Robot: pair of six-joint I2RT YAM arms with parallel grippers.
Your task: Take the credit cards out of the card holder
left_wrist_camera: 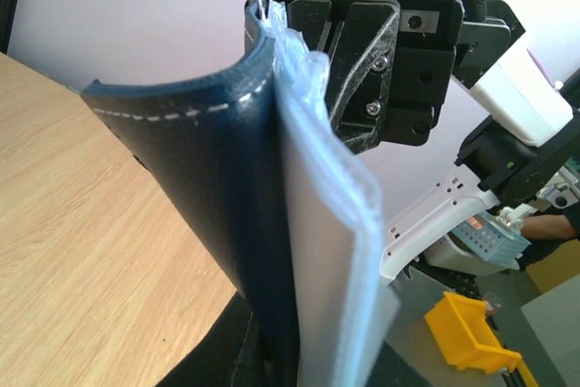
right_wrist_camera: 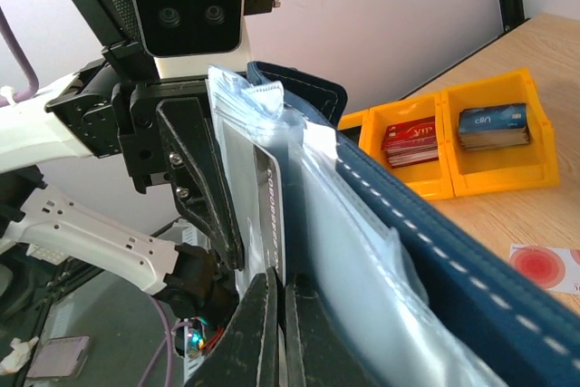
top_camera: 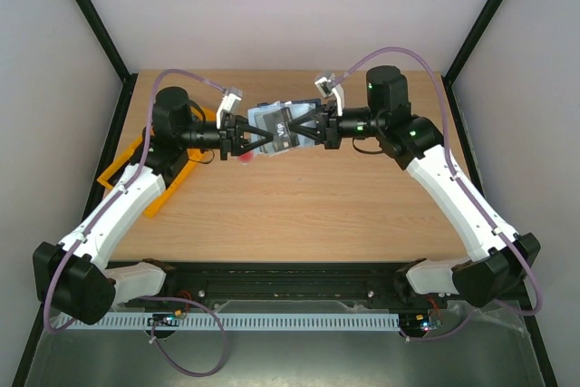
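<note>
Right end effector (right_wrist_camera: 278,289) — jaws closed flat on the edge of the grey card (right_wrist_camera: 269,210), which sits in the card holder (right_wrist_camera: 453,251). Left end effector (top_camera: 245,141) clamps the holder's opposite end. Both wrists are level and face each other — the holder is raised above the counter (top_camera: 317,210).

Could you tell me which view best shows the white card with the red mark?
The right wrist view: the white card lies flat on the table, its red mark plain, though cropped by the frame. The top view gives only a red speck beside the left gripper; the left wrist view misses it.
</note>
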